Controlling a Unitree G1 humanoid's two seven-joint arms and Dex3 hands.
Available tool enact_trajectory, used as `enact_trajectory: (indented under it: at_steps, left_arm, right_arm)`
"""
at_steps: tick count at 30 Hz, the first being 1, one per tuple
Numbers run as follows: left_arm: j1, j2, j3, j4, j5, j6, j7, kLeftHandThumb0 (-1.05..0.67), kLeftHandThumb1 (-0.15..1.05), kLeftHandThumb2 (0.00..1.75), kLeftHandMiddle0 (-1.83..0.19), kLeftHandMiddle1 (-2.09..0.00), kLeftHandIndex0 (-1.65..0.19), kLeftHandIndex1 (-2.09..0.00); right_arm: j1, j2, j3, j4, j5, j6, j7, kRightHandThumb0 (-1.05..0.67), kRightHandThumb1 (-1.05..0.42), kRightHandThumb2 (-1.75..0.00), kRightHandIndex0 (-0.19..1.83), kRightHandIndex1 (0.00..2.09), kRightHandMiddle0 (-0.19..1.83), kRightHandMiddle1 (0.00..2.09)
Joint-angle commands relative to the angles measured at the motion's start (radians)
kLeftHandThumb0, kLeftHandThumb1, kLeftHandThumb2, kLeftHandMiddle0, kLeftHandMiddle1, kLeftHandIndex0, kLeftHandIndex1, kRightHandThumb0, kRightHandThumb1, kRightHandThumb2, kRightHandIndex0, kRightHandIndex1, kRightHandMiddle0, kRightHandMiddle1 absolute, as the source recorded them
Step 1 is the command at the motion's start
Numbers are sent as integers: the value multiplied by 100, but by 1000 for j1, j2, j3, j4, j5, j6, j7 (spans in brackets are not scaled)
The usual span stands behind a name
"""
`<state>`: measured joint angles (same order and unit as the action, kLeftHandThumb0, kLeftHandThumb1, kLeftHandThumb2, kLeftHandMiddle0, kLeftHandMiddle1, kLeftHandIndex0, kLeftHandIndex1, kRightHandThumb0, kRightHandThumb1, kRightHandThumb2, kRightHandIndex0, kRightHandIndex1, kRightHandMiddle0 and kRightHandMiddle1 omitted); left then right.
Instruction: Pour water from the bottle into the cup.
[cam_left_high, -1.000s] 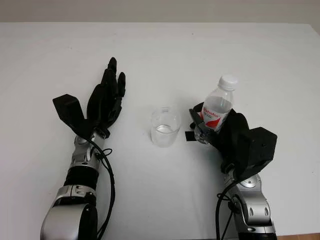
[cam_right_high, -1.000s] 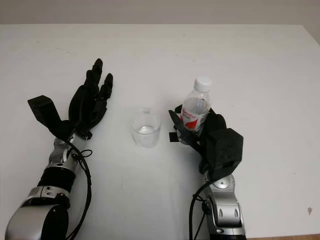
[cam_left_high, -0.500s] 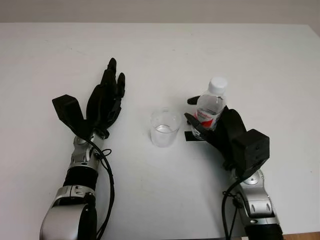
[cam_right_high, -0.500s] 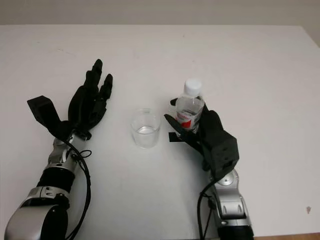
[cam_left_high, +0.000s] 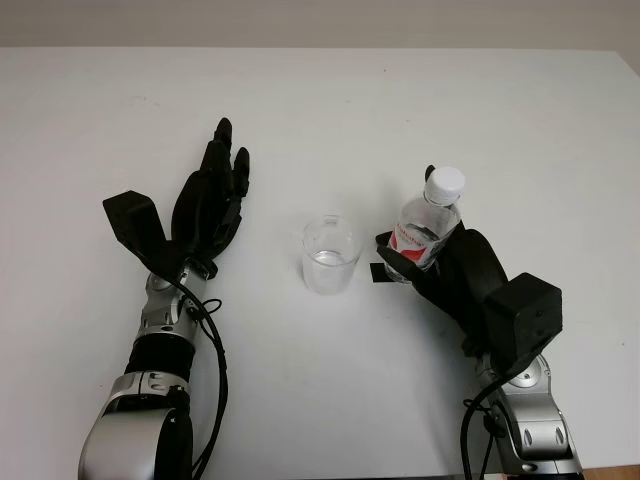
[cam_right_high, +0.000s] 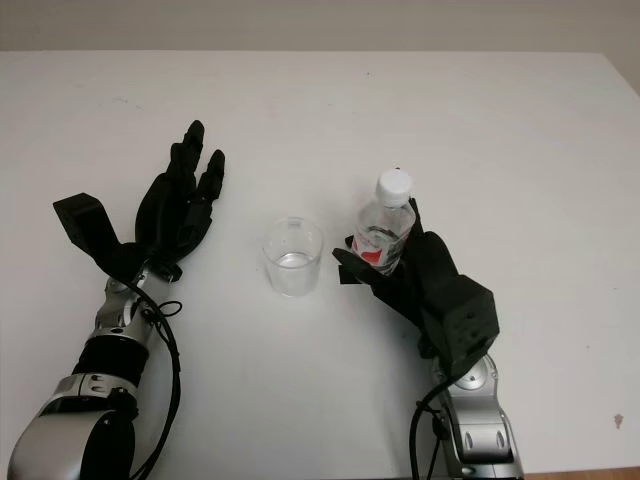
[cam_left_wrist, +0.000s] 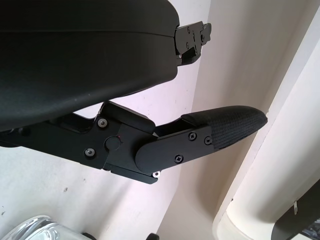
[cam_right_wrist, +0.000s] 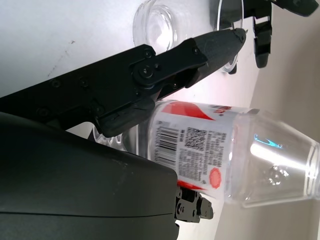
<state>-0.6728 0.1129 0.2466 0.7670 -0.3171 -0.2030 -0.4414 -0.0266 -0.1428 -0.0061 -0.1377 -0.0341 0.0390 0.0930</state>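
Here the right robot hand (cam_left_high: 455, 275) is opening around the lower body of the bottle (cam_left_high: 424, 228), which stands upright just right of the cup (cam_left_high: 331, 253), its white cap still on. The left robot hand (cam_left_high: 210, 200), open, hovers well left over the desk (cam_left_high: 400, 100), out of the pouring path.

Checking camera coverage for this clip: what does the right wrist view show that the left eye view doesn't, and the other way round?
Right wrist view alone: the barcode and fine print on the bottle label, with a black finger beside the bottle.

Left eye view alone: the bottle's white cap, in place; the open left hand over the table, left of the cup; both forearms.

Both: the right hand opening around the bottle, the red label, and the clear cup beside it.
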Motion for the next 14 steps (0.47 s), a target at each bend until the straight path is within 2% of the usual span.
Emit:
enact_trajectory:
  at_steps: [1,9,14]
  left_arm:
    - [9,6,4,10,-2,-5,-6,-85,105,70,19,0,19,0]
    - [-3,8,0,25,3,-14,-8,-85,105,70,19,0,19,0]
    - [-2,6,-3,19,1,-8,-7,-85,105,71,19,0,19,0]
  right_arm:
    - [42,-2,-38,-10,-7,-15,-31,-97,-94,-5,-19,0,-19,0]
    - [58,-4,-82,21,-57,-47,-120,-101,-94,-5,-19,0,-19,0]
    - [47,-11,-79,76,-54,-105,-106,-99,-92,-5,-19,0,-19,0]
